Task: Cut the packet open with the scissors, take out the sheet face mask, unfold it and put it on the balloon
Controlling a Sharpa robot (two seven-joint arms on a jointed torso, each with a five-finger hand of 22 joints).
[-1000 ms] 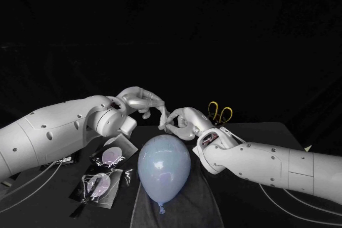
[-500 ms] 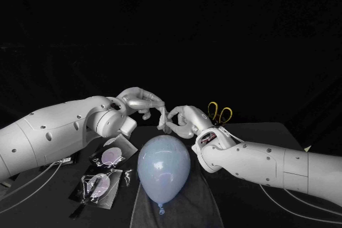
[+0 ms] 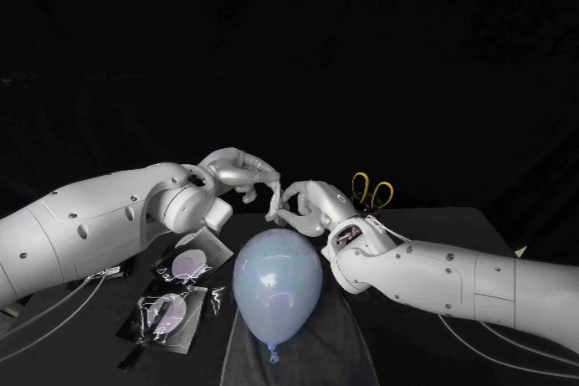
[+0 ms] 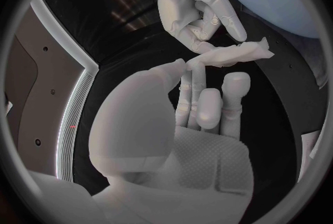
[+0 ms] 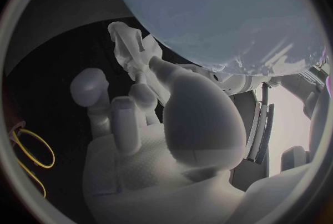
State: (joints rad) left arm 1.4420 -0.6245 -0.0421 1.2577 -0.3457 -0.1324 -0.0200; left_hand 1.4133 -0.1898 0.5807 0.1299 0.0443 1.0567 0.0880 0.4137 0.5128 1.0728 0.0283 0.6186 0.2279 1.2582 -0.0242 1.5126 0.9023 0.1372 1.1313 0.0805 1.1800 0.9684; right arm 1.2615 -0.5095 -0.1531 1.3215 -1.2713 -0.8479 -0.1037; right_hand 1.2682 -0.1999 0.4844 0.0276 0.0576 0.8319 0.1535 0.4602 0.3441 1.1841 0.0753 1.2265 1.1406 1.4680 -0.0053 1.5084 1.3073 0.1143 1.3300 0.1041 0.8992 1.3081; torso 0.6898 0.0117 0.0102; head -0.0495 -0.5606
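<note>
Just past the balloon's far end, the left hand pinches the folded sheet face mask, whose free end reaches the right hand, fingers nearly closed, possibly gripping it.

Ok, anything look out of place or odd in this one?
Nothing spilled or damaged. The sheet mask is a crumpled strip, pinched between the left hand and right hand beyond the balloon, not spread out. The packets lie askew beside the balloon.

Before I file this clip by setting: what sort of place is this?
Probably a robot test bench in a lab: a black table against a dark backdrop, a balloon standing in for a face, scissors and packets laid out.
</note>
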